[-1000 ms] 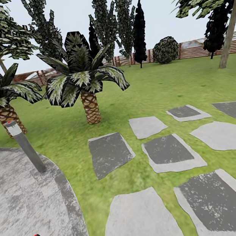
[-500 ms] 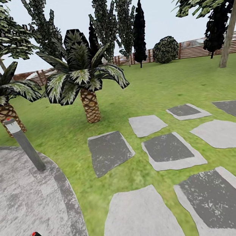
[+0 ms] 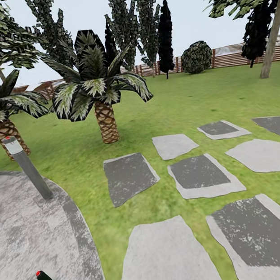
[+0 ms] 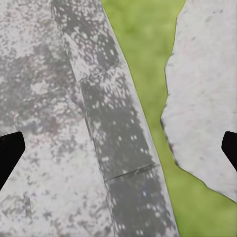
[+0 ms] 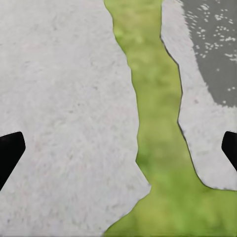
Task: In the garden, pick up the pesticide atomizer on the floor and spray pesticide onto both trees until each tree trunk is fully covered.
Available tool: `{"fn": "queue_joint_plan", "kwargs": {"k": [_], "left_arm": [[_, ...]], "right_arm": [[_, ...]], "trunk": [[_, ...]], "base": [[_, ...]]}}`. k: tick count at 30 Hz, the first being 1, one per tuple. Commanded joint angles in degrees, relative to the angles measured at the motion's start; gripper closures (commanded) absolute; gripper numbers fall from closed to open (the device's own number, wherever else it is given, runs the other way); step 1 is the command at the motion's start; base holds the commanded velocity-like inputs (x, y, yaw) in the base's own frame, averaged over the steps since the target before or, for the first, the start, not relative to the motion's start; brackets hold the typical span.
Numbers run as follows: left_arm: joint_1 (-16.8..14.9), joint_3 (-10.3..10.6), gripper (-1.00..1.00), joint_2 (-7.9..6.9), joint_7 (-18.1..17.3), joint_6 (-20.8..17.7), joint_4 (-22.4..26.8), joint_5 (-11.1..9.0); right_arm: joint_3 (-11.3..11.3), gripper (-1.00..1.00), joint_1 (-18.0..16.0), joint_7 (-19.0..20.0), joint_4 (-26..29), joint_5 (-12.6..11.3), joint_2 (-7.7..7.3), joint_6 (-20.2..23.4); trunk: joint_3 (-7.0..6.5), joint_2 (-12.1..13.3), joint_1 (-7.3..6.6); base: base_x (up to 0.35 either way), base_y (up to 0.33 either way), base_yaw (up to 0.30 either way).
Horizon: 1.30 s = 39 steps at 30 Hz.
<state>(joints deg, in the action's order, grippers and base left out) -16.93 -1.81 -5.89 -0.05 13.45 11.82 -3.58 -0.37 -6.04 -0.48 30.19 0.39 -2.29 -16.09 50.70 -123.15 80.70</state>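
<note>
Standing upright near the left edge of the round speckled grey concrete floor (image 3: 33, 240), the tiny near-black bottle-shaped pesticide atomizer (image 3: 44, 278) with its small red top was seen in the head view, well apart from the grey bollard lamp (image 3: 26, 167) that stood farther off at the paving's darker rim. A tall tree with a bare, leaning trunk (image 3: 271, 44) was seen at the far right by the brown slatted fence (image 3: 235, 56), while two short scaly palms (image 3: 106, 122) and grey stepping stones (image 3: 199, 176) occupied the lawn between. The left gripper (image 4: 118, 148) and the right gripper (image 5: 118, 148) were each shown with dark fingertips spread wide at the frame edges, nothing held, above paving and stones. The step in hand was judged to be the approach to the sprayer; it would be done well if the base were turned left and brought close, so that a lowered gripper could be closed across the bottle's body, not its top. No brand, label or writing could be read.
</note>
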Motion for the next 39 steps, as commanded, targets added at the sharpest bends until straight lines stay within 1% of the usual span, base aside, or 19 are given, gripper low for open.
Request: {"fn": "queue_joint_plan", "kwargs": {"k": [1, 7, 16, 21, 29, 39], "left_arm": [[0.0, 0.0, -1.0, 0.01, 0.0, 0.2, 0.0, -0.4], [0.0, 0.0, -1.0, 0.05, 0.0, 0.2, 0.0, -0.4], [0.0, 0.0, -1.0, 0.06, 0.0, 0.2, 0.0, -0.4], [0.0, 0.0, -1.0, 0.09, 0.0, 0.2, 0.0, -0.4], [0.0, 0.0, -1.0, 0.07, 0.0, 0.2, 0.0, -0.4], [0.0, -0.1, -1.0, 0.01, 0.1, 0.1, 0.1, -0.4]], "right_arm": [[0.0, -1.0, 0.0, 0.0, 0.0, 0.0, 0.01, -0.2], [0.0, -1.0, 0.0, 0.0, 0.0, 0.0, 0.01, -0.2], [0.0, -1.0, 0.0, 0.0, 0.0, 0.1, -0.01, -0.2], [0.0, -1.0, 0.0, 0.0, 0.0, 0.1, 0.01, -0.2], [0.0, -1.0, 0.0, 0.0, 0.0, 0.0, 0.01, -0.2], [0.0, -1.0, 0.0, 0.0, 0.0, 0.1, 0.01, -0.2]], "trunk": [[0.32, -0.4, 0.21], [1.9, -2.8, 1.53], [3.65, -6.5, 3.51], [4.94, -8.5, 4.61], [5.31, -8.5, 4.61], [5.32, -8.5, 4.61]], "base": [[0.0, 0.0, 0.0], [0.0, 0.0, 0.0], [0.0, 0.0, 0.0], [0.0, 0.0, 0.0], [0.014, 0.0, 0.0], [0.295, 0.0, 0.0]]}}
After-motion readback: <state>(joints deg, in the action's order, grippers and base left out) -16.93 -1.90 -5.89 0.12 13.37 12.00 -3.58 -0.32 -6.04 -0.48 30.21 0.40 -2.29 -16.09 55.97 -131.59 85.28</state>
